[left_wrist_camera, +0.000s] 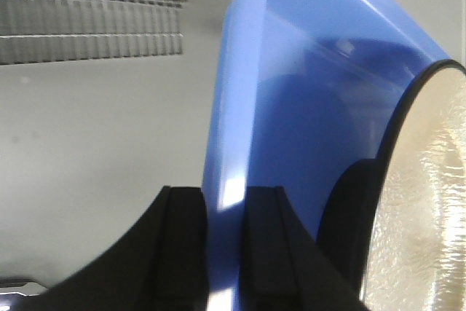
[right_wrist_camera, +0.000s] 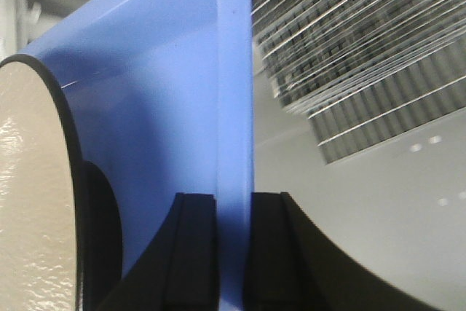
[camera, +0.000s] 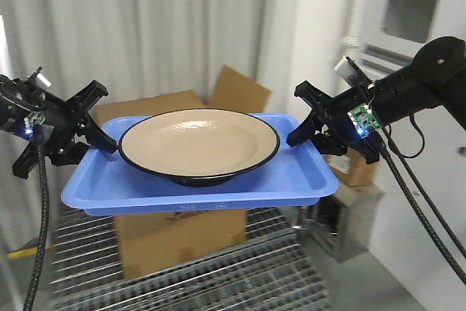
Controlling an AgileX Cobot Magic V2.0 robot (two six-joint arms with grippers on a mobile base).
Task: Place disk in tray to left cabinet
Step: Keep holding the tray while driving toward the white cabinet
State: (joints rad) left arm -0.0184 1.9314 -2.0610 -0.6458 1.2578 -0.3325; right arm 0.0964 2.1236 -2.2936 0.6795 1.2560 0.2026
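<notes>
Right now my left gripper (camera: 97, 133) is clamped on one short rim of the tray (camera: 291, 177), and my right gripper (camera: 307, 117) pinches the opposite rim. The tray hangs between them, above a wire rack (camera: 218, 276). The disk (camera: 196, 140) sits in it, midway between my grippers.

Front cam: mid-range, facing the scene. Wrist cams: very close at opposite rims of shallow blue plastic tray (camera: 298, 176), seemingly looking inward. All three views share it.
</notes>
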